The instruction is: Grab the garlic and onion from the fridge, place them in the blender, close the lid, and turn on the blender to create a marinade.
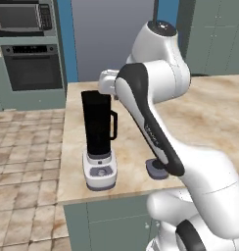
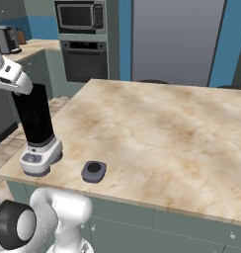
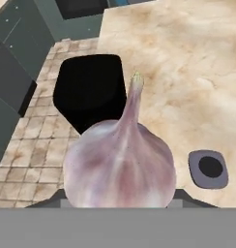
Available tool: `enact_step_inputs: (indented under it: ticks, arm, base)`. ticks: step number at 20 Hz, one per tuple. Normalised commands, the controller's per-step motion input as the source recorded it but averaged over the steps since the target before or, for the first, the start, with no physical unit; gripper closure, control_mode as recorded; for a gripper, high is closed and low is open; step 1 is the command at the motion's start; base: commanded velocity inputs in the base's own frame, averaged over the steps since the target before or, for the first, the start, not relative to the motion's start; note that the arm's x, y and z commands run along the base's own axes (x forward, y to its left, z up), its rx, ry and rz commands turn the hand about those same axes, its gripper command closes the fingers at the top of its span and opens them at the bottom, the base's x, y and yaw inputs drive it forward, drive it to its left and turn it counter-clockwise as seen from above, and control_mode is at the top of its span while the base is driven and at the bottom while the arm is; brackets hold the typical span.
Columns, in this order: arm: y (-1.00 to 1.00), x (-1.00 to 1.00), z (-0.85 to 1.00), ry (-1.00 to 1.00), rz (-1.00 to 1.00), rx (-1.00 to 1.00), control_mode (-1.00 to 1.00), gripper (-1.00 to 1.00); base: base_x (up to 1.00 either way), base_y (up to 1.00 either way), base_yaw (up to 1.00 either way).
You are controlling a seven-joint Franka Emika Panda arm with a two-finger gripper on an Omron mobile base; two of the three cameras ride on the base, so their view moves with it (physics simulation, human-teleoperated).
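Note:
A pale purple-white garlic [image 3: 120, 164] hangs large in the hand view, and my gripper [image 1: 106, 84] is shut on it, its fingertips hidden behind the bulb. Below, ahead and to the left of it lies the open mouth of the blender [image 3: 91, 89], a tall black jar [image 1: 98, 125] on a light-grey base at the island's left front corner [image 2: 34, 116]. The dark-grey lid [image 1: 155, 168] lies flat on the counter to the right of the blender [image 2: 94, 171] [image 3: 208, 168]. The grey fridge [image 2: 177, 39] stands shut behind the island. The onion is out of view.
The beige marble island counter [image 2: 157, 133] stretches right and back from the blender. A black wall oven [image 1: 28, 63] with a microwave [image 1: 23, 17] above it stands at the far left. Tiled floor [image 1: 23, 162] lies left of the island.

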Motion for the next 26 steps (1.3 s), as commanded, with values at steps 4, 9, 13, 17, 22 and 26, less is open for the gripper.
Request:
enact_step_inputs:
  ticks: [4, 9, 13, 17, 22, 26]
  arm:
    - [0.43, 0.80, -0.25, 0.11, 0.07, 0.00, -1.00, 1.00]
    - [0.15, 0.51, -0.23, 0.03, 0.01, 0.00, -1.00, 1.00]
    - [0.05, 0.42, -0.36, 0.04, 0.00, 0.00, -1.00, 1.00]
    - [0.13, 0.27, -0.51, 0.07, 0.00, 0.00, -1.00, 1.00]
    - [0.15, 0.26, -0.34, 0.06, 0.00, 0.00, -1.00, 1.00]
    - [0.14, 0.64, -0.08, 0.01, 0.00, 0.00, -1.00, 1.00]
  base:
    - [0.00, 0.00, 0.00]
    - [0.00, 0.00, 0.00]
    - [0.00, 0.00, 0.00]
    - [0.00, 0.00, 0.00]
    - [0.00, 0.00, 0.00]
    - [0.00, 0.00, 0.00]
